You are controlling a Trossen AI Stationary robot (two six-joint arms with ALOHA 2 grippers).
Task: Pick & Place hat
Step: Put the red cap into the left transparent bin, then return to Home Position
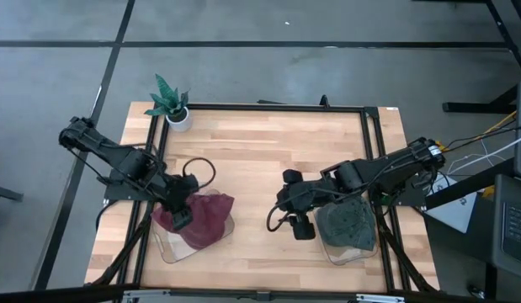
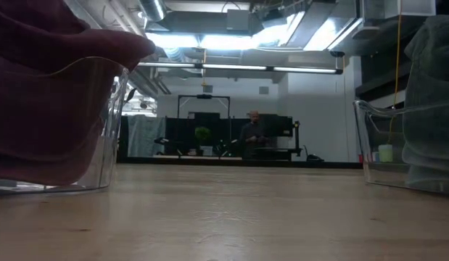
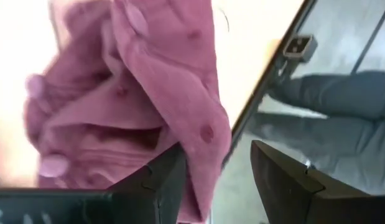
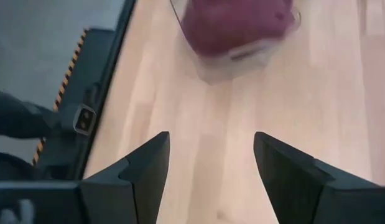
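1. Over the table point(image 1: 268, 151), the high view shows the left gripper point(image 1: 179, 215) up above the maroon hat point(image 1: 201, 217), which sits in a clear bin point(image 1: 172, 251); the right gripper point(image 1: 300, 225) hovers beside a grey hat point(image 1: 348, 223) in its own bin point(image 1: 351, 254).
2. Low view: both bins rest on the wood, well apart.
3. Left wrist view: fingers point(image 3: 161, 186) spread, the maroon fabric draped against one; closing now might pinch a loose fold only, and the hat could slip free.
4. Right wrist view: fingers point(image 4: 142, 171) spread wide, holding nothing.
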